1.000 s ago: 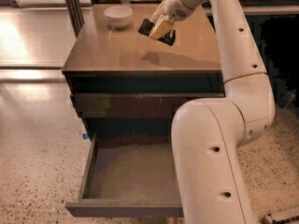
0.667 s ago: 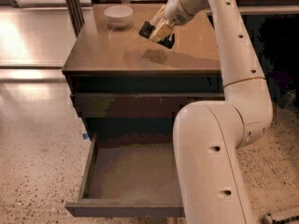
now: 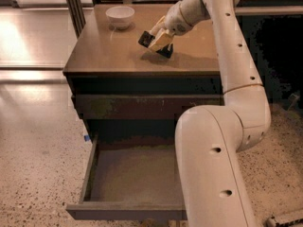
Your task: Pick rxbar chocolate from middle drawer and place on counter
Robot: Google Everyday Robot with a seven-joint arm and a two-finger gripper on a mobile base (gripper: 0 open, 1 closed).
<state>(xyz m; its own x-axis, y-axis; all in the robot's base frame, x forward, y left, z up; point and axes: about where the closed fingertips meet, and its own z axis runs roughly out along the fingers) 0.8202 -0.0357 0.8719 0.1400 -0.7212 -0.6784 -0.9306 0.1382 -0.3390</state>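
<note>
My gripper [image 3: 156, 42] is low over the counter [image 3: 109, 51], near its middle and just above the surface. It is shut on the rxbar chocolate [image 3: 145, 38], a small black bar that sticks out to the left between the tan pads. The middle drawer [image 3: 102, 207] is pulled out below the cabinet. Its greyish bottom panel shows nothing on it, and my arm hides its right part.
A white bowl [image 3: 120, 16] stands at the counter's back left. A closed drawer front with worn patches [image 3: 142, 106] sits above the open drawer. The speckled floor [image 3: 38, 164] lies to the left. My arm's large white links [image 3: 213, 164] cover the right side.
My gripper has come down with the bar, from higher over the counter to just above its surface. The drawer and bowl have not moved.
</note>
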